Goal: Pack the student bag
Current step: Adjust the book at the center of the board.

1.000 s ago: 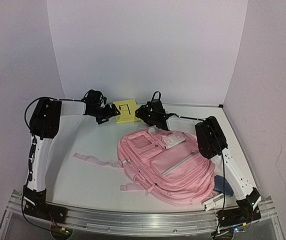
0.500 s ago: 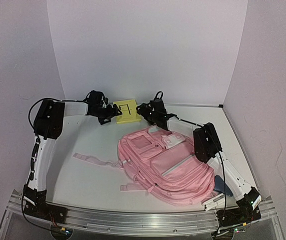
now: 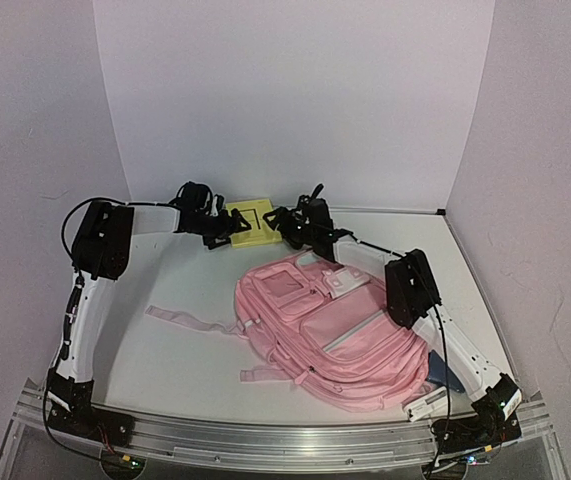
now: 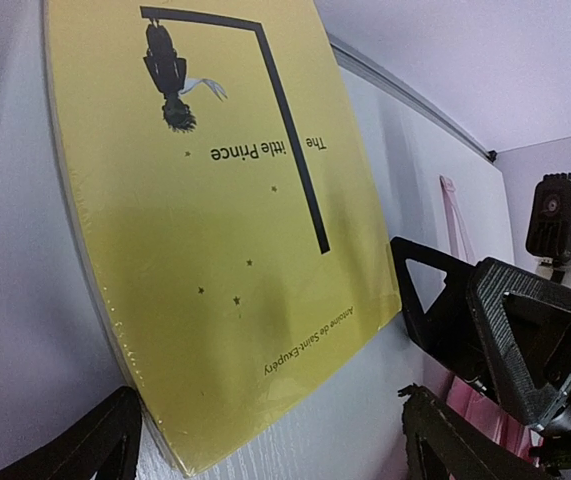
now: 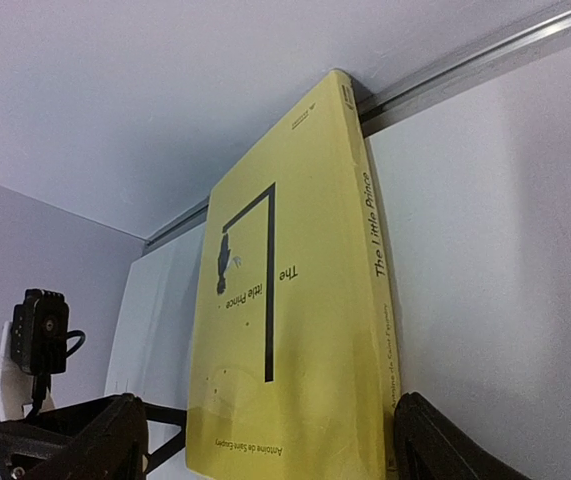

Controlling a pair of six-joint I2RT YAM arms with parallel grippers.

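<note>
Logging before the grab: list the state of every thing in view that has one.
Book: closed, flat on the table, not gripped.
Bag: lying front up, looks zipped, one strap spread out.
Left claw: open, at the book.
Right claw: open, at the book.

Yellow book [image 3: 252, 225] with black lettering and lines; plain pink student bag [image 3: 345, 340].

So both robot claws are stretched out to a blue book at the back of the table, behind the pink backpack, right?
Not quite: the book is yellow, not blue, as both wrist views show. The rest holds: the left gripper and right gripper stretch out to it at the back of the table, behind the pink backpack.
</note>
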